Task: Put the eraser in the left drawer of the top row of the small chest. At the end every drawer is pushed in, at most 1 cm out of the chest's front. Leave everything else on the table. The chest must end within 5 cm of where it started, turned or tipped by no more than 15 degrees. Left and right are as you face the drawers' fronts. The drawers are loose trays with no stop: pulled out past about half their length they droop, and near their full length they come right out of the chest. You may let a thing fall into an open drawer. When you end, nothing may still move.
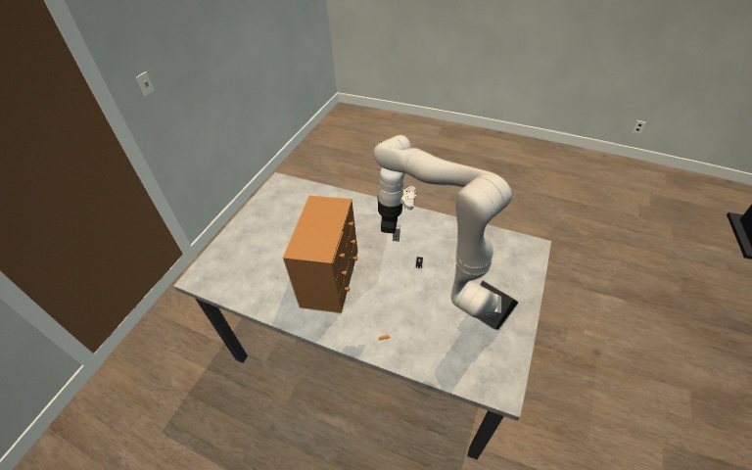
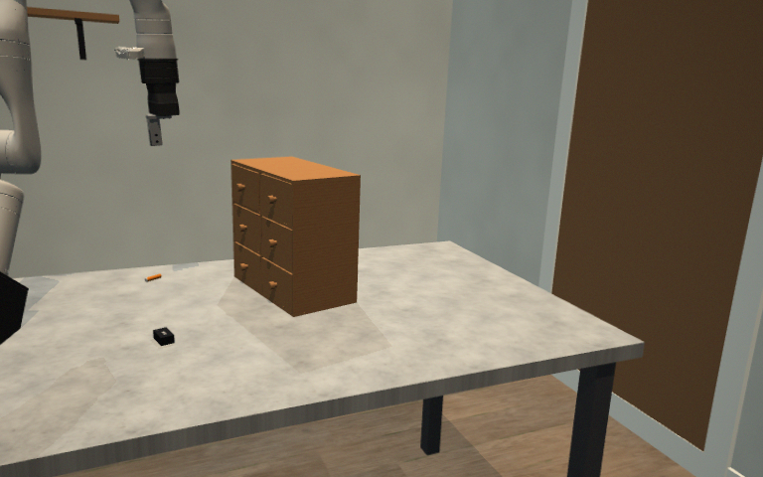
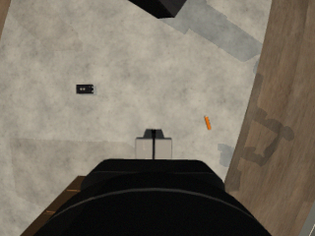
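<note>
The small brown chest [image 1: 316,229] [image 2: 326,241] [image 3: 61,198] stands upright, with all its drawers looking pushed in. The top left drawer [image 2: 250,182] looks flush in the exterior view. Its inside is hidden. A small black block [image 1: 419,262] [image 2: 163,336] [image 3: 84,88] with light marks on top lies on the table in front of the chest; I cannot tell whether it is the eraser. My gripper [image 1: 396,237] [image 2: 155,137] [image 3: 153,140] points down, shut and empty, high above the table and out in front of the chest, touching nothing.
A thin orange stick [image 1: 384,337] [image 2: 153,277] [image 3: 208,123] lies near one long edge of the table [image 1: 238,255] [image 2: 450,303] [image 3: 118,108]. My arm's black base plate [image 1: 506,314] is at the table end opposite the chest.
</note>
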Robot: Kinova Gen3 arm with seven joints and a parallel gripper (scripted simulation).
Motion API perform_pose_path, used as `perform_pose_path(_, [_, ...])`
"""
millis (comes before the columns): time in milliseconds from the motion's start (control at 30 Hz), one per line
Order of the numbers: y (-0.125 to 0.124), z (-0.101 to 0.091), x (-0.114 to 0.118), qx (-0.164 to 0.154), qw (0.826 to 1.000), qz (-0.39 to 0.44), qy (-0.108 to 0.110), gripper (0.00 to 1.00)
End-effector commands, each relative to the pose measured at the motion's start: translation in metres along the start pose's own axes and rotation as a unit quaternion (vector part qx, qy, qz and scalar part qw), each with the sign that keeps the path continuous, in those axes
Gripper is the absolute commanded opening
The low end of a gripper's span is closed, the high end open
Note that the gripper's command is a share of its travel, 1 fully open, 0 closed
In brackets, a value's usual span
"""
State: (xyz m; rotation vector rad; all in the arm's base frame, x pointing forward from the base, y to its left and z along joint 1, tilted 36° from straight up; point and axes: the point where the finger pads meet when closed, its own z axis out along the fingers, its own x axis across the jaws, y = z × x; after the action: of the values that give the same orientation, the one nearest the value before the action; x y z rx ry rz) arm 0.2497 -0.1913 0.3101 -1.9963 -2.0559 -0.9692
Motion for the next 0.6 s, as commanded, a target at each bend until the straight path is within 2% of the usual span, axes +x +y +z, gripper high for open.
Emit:
perform_pose_path(0, [-0.0008, -0.0017, 0.0013, 0.014, 1.000, -0.001, 0.000, 0.00])
perform_pose_path(567, [-0.0027, -0.0047, 0.0013, 0.027, 1.000, -0.001, 0.000, 0.00])
